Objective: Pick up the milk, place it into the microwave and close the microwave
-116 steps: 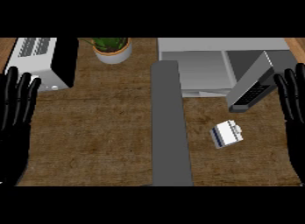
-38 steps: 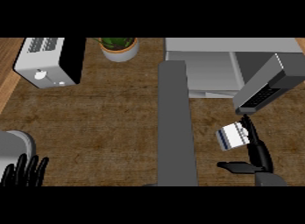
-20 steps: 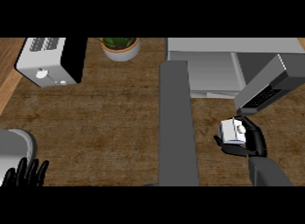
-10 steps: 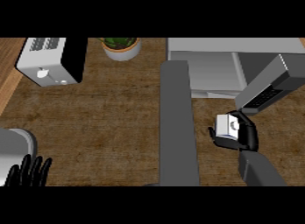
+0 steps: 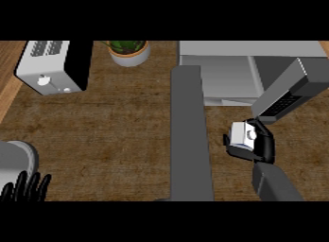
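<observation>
The milk (image 5: 243, 135) is a small white carton held above the counter, just below the microwave's open door (image 5: 295, 91). My right hand (image 5: 261, 145) is shut on it, black fingers curled round its right side and thumb at its lower left. The microwave (image 5: 227, 71) stands at the back right, grey, with its door swung out toward me and its cavity open. At the lower left corner my left hand (image 5: 26, 187) shows only its fingertips, straight and pointing up.
A grey strip (image 5: 190, 137) runs down the middle of the brown counter. A white and black toaster (image 5: 54, 65) stands at the back left. A potted plant (image 5: 129, 50) sits beside it. A light grey rounded object shows at the left edge.
My right hand closed round the milk and has carried it up and back toward the microwave's door. The left hand has stayed at the lower left corner.
</observation>
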Controlling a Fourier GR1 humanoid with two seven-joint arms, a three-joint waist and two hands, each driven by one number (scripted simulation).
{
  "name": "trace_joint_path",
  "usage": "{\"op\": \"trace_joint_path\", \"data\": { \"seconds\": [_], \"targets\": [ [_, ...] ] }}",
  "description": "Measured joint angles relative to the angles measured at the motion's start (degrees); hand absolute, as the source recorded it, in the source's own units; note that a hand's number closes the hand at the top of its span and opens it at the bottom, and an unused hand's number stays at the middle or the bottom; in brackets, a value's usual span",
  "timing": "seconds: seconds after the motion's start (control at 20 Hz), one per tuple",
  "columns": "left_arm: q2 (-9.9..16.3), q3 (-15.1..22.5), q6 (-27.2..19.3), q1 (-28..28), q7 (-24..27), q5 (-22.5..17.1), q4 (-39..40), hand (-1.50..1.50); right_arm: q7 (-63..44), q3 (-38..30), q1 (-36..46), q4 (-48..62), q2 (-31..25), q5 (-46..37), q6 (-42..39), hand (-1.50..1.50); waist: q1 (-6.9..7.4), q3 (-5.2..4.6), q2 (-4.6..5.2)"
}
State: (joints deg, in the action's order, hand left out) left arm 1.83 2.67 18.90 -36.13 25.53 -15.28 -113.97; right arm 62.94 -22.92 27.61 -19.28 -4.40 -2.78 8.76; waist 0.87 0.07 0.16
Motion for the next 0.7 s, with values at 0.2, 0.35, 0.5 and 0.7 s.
{"op": "trace_joint_path", "data": {
  "seconds": [0.2, 0.35, 0.5, 0.7],
  "targets": [
    [-0.1, -0.2, 0.3, -1.7, 0.6, 0.0, -1.1, -1.50, -1.2, 2.1, -3.5, -6.5, 1.3, -0.2, 0.6, 1.50, -0.62, -0.07, -0.28],
    [-0.1, 0.2, 0.4, -2.2, -0.3, -0.2, -1.7, -1.50, -3.1, 4.0, -6.9, -13.3, 2.2, -0.3, 0.9, 1.50, -1.06, -0.11, -0.43],
    [0.1, 0.6, 1.1, -2.2, -0.2, 0.2, -1.4, -1.50, -6.3, 6.6, -11.9, -22.4, 2.7, -0.3, 0.8, 1.50, -1.35, -0.14, -0.52],
    [-0.1, 1.4, 1.7, -3.7, 0.7, 0.6, -1.5, -1.50, -12.2, 11.4, -20.7, -35.9, 3.5, -1.4, 0.6, 1.50, -1.55, -0.17, -0.60]
  ]
}}
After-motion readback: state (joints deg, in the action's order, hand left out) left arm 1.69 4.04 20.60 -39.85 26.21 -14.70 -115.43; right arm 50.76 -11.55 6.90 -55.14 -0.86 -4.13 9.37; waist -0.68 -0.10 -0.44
